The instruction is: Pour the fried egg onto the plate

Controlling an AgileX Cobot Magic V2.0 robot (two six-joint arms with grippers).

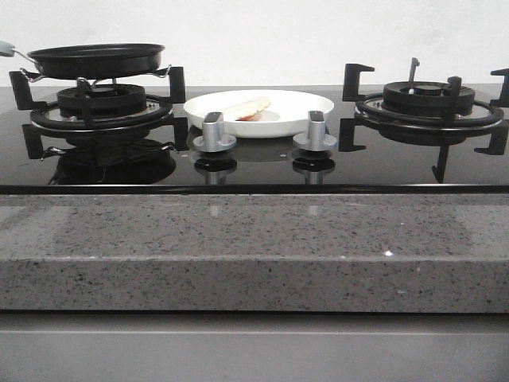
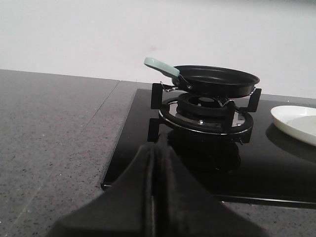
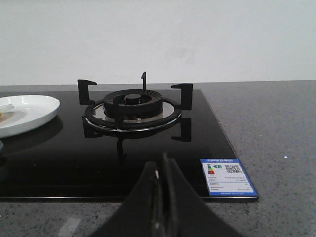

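Note:
The white plate [image 1: 296, 108] sits on the black glass hob between the two burners, and the pale fried egg [image 1: 247, 107] lies in it, left of centre. The plate's edge also shows in the left wrist view [image 2: 295, 123] and the right wrist view [image 3: 29, 112]. A black frying pan [image 1: 97, 60] with a pale green handle [image 2: 161, 66] rests on the left burner; I cannot see inside it. My left gripper [image 2: 152, 158] is shut and empty, over the counter in front of the hob's left corner. My right gripper [image 3: 162, 170] is shut and empty before the right burner. Neither gripper shows in the front view.
The right burner grate [image 1: 429, 107] [image 3: 133, 108] stands bare. Two silver knobs [image 1: 214, 134] [image 1: 315, 132] stand in front of the plate. A blue energy label [image 3: 228, 176] sticks on the hob's near right corner. Speckled grey counter [image 1: 254, 247] surrounds the hob.

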